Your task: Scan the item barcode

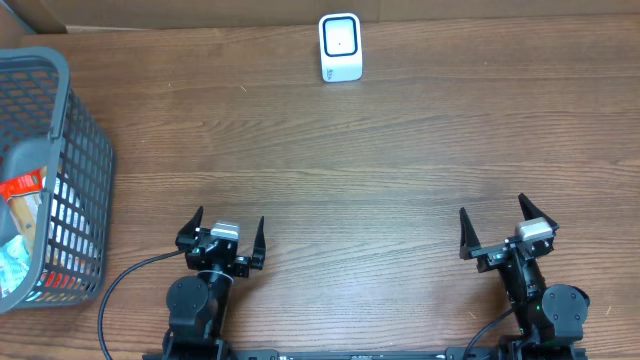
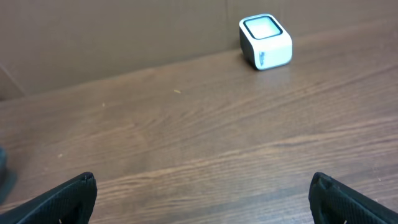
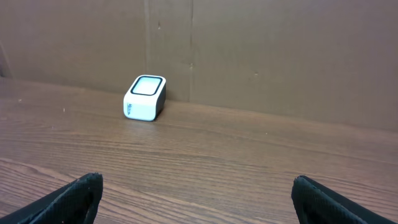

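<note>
As the task stands: not begun, by my reading; nothing is picked up and nothing is held before the scanner [image 1: 340, 46].
Left to do: choose an item, lift it out of the basket [image 1: 70, 110], find its barcode and turn that face to the scanner.
Left end effector [image 1: 228, 228]: lower left of the overhead frame, jaws wide, holding nothing.
Right end effector [image 1: 495, 222]: lower right, jaws wide, also holding nothing.
Items [image 1: 20, 200]: heaped in the grey mesh basket at the left edge, well apart from both arms.
Look of the items: a packet with a red label [image 1: 22, 185] on top and a pale blue wrapper [image 1: 10, 262] lower down; the mesh hides much, and no barcode shows.
Scanner: a small white box with a dark-rimmed window, upper centre, alone on the wooden tabletop [image 1: 350, 170].
</note>
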